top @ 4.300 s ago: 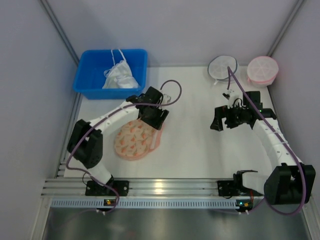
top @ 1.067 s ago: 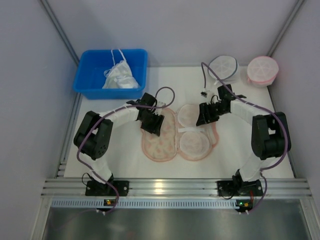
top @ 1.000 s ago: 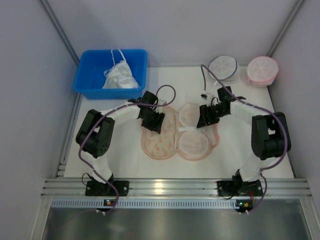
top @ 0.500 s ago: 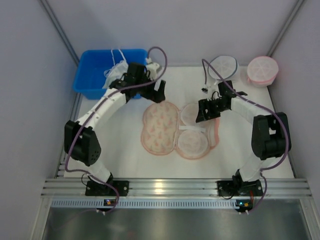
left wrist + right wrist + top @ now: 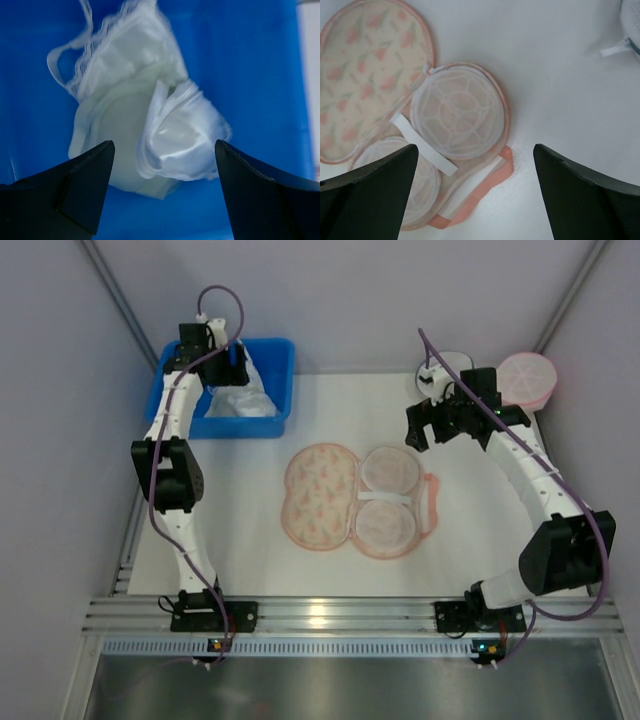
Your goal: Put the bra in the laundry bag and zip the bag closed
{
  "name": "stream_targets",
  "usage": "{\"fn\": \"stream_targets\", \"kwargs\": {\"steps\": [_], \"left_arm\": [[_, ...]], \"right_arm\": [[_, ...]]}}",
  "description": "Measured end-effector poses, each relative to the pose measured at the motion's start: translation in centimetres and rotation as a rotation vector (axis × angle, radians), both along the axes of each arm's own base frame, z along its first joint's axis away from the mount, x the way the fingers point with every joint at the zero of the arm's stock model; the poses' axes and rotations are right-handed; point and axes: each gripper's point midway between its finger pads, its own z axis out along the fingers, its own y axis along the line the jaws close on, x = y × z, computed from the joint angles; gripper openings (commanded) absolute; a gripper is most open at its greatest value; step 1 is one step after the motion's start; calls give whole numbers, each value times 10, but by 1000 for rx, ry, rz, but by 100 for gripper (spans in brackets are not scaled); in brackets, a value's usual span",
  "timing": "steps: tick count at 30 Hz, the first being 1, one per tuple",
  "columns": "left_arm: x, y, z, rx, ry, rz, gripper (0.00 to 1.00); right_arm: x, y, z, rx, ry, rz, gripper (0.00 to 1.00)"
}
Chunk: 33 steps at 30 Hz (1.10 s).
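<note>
The laundry bag (image 5: pixel 318 495) lies open mid-table, floral half on the left, white mesh half (image 5: pixel 388 502) on the right; it also shows in the right wrist view (image 5: pixel 370 75). The pale cream bra (image 5: pixel 117 130) lies in the blue bin (image 5: pixel 170 412) in a heap with a brighter white lacy bra (image 5: pixel 135 50); the heap shows in the top view (image 5: pixel 240 400). My left gripper (image 5: pixel 215 365) (image 5: pixel 163 142) hangs open and empty above the heap. My right gripper (image 5: pixel 425 425) (image 5: pixel 475 147) is open and empty above the bag's far right edge.
A round white mesh pouch (image 5: pixel 445 365) and a round pink mesh pouch (image 5: pixel 527 378) stand at the back right; the white one's edge shows in the right wrist view (image 5: pixel 630 20). The bin sits in the back left corner against the wall.
My left arm left the bag and swung back over the blue bin. My right arm lifted off the bag toward the back right. The bag now lies open.
</note>
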Motion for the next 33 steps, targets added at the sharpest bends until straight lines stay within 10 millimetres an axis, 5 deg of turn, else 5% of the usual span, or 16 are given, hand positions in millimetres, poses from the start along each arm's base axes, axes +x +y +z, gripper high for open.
{"fn": "stream_targets", "kwargs": {"steps": [3,6,11,17,19,20,26,33], "left_arm": [[-4,21,-64,8,155,26,86],[-15,34,-100,15,249,40,86],[-16,32,-114,26,280,24,72],[-15,24,-133,9,312,-1,33],[-15,20,-132,-10,307,-21,17],[-14,17,-129,-21,300,-30,0],[-5,6,-103,-76,221,-82,0],[-1,-1,-17,-86,25,-117,0]], "right_arm": [[7,-11,7,-55,-45,-29,99],[8,-18,6,-91,-52,-46,99],[9,-20,7,-100,-59,-55,99],[9,-24,4,-109,-53,-67,99],[8,-25,1,-110,-45,-67,99],[8,-24,1,-109,-45,-67,99],[8,-24,2,-100,-42,-72,99],[7,-28,6,-93,-49,-87,100]]}}
